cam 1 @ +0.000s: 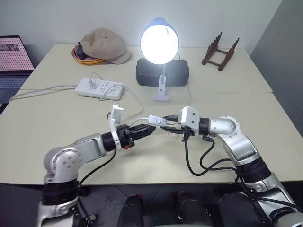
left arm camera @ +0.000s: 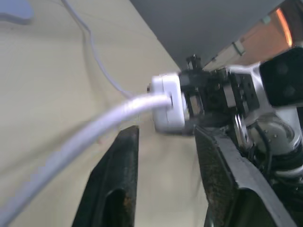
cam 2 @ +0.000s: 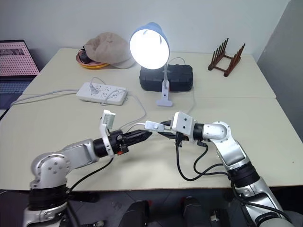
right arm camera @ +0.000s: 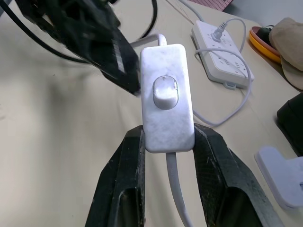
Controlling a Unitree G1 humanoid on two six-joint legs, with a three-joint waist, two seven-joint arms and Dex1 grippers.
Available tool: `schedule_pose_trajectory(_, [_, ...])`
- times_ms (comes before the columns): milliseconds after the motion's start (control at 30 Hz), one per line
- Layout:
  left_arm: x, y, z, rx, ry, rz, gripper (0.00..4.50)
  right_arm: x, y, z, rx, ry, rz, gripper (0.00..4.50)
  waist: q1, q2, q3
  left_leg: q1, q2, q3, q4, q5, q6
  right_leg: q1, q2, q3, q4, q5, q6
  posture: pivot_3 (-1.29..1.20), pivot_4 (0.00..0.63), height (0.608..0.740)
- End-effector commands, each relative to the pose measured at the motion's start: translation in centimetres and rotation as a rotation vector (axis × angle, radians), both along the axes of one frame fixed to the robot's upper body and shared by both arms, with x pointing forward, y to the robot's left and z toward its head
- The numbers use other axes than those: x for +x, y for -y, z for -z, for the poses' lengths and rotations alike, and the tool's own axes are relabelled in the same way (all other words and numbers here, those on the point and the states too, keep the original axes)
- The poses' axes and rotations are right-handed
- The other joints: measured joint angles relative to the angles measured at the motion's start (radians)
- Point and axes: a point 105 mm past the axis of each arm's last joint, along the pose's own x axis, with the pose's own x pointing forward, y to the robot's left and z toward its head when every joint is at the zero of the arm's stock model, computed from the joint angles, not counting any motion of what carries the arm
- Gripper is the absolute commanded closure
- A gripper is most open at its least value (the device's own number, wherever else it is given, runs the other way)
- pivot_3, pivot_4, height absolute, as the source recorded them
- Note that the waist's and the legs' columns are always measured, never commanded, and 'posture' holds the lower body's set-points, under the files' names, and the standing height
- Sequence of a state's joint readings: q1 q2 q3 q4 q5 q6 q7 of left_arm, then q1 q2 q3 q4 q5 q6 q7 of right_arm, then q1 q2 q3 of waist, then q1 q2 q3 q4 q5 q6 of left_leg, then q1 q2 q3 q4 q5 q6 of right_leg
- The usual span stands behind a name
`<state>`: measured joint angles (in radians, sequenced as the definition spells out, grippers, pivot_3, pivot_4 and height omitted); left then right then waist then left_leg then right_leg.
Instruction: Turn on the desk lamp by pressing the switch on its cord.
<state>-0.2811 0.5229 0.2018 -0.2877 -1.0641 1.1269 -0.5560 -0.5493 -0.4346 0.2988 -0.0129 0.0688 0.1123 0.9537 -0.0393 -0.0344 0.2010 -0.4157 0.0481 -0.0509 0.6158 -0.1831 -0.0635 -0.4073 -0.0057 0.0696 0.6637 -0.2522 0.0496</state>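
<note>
A laptop (cam 1: 14, 59) sits at the table's (cam 1: 57, 142) far left edge, then a cap (cam 1: 105, 45) and a power strip (cam 1: 100, 88). The left gripper (cam 1: 147, 131) is just beside the switch (cam 1: 156, 120); its fingers look slightly parted with nothing between them, though blur makes this uncertain. The right gripper (right arm camera: 168, 137) clamps the switch above the table. Behind, the desk lamp (cam 1: 160, 42) is lit.

Desk lamp (cam 2: 149, 45) glows; right hand (cam 2: 163, 126) clamps switch (cam 2: 152, 126).
</note>
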Motion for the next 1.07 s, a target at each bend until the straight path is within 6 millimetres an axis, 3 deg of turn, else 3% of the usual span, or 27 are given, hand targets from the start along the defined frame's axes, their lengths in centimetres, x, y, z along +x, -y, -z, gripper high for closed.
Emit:
schedule_pose_trajectory(33, [-1.5, -1.8, -0.6, 0.226, 0.18, 0.001, 1.57, 1.4, -0.2, -0.9, -0.004, 0.015, -0.008, 3.46, -0.006, -0.001, 0.0, 0.0, 0.0, 0.0, 0.0, 0.0, 0.0, 0.0, 0.0, 0.0, 0.0, 0.0, 0.0, 0.0, 0.15, 0.74])
schedule_pose_trajectory(200, [-2.3, -1.4, -4.0, 0.409, 0.475, 0.071, 0.59, 2.8, 0.4, 2.3, -0.13, -0.094, -0.005, 3.46, 0.002, -0.001, 0.0, 0.0, 0.0, 0.001, -0.002, 0.0, 0.0, -0.001, -0.001, 0.0, -0.001, -0.002, -0.003, 0.0, 0.15, 0.74])
schedule_pose_trajectory(300, [-1.8, -2.1, -4.2, 0.553, 0.572, 0.098, 0.07, 3.5, 0.4, 3.4, -0.155, -0.158, 0.003, 3.46, 0.002, -0.001, 0.0, 0.0, 0.0, 0.002, -0.002, 0.0, 0.0, -0.001, -0.001, 0.001, -0.002, -0.002, -0.003, 0.0, 0.15, 0.74])
schedule_pose_trajectory(433, [-1.3, -2.9, -3.8, 0.591, 0.583, 0.103, 0.0, 3.9, 0.8, 4.0, -0.182, -0.174, 0.001, 2.32, -0.001, 0.0, 0.001, 0.0, 0.0, 0.003, -0.004, 0.0, 0.0, -0.002, -0.001, 0.002, -0.003, -0.002, -0.003, 0.0, 0.15, 0.74])
schedule_pose_trajectory(500, [-1.0, -3.4, -3.8, 0.594, 0.57, 0.099, 0.0, 3.7, 1.2, 3.3, -0.162, -0.195, -0.019, 1.83, 0.0, 0.0, 0.001, -0.001, 0.0, 0.003, -0.004, 0.0, 0.0, -0.002, -0.001, 0.001, -0.003, -0.002, -0.003, 0.0, 0.15, 0.74])
schedule_pose_trajectory(600, [-0.7, -3.9, -3.8, 0.606, 0.562, 0.113, 0.0, 2.9, 2.1, 0.4, -0.056, -0.233, -0.04, 1.08, 0.001, 0.001, 0.001, -0.002, 0.0, 0.003, -0.005, 0.0, 0.0, -0.004, -0.001, 0.001, -0.002, 0.0, 0.0, 0.0, 0.15, 0.74])
schedule_pose_trajectory(733, [0.1, -4.7, -4.9, 0.574, 0.547, 0.092, 0.0, 0.2, 4.0, -1.8, -0.067, -0.233, -0.11, 0.11, 0.006, 0.001, 0.001, -0.002, 0.0, 0.003, -0.005, 0.0, 0.0, -0.004, -0.001, 0.001, -0.001, 0.0, 0.001, 0.0, 0.15, 0.74])
schedule_pose_trajectory(933, [0.9, -5.9, -5.5, 0.581, 0.505, 0.097, 0.0, -2.9, 6.6, -3.9, -0.094, -0.238, -0.092, 0.03, 0.002, 0.001, 0.002, -0.002, 0.0, 0.003, -0.005, 0.0, 0.0, -0.004, -0.001, 0.001, -0.002, -0.003, -0.003, 0.0, 0.15, 0.74])
schedule_pose_trajectory(1067, [1.1, -6.3, -5.4, 0.597, 0.497, 0.128, 0.0, -3.6, 7.6, -4.0, -0.1, -0.244, -0.038, 0.03, -0.001, 0.001, 0.002, -0.001, 0.0, 0.003, -0.005, 0.0, 0.0, -0.005, -0.001, 0.001, -0.001, -0.003, -0.004, 0.0, 0.15, 0.74])
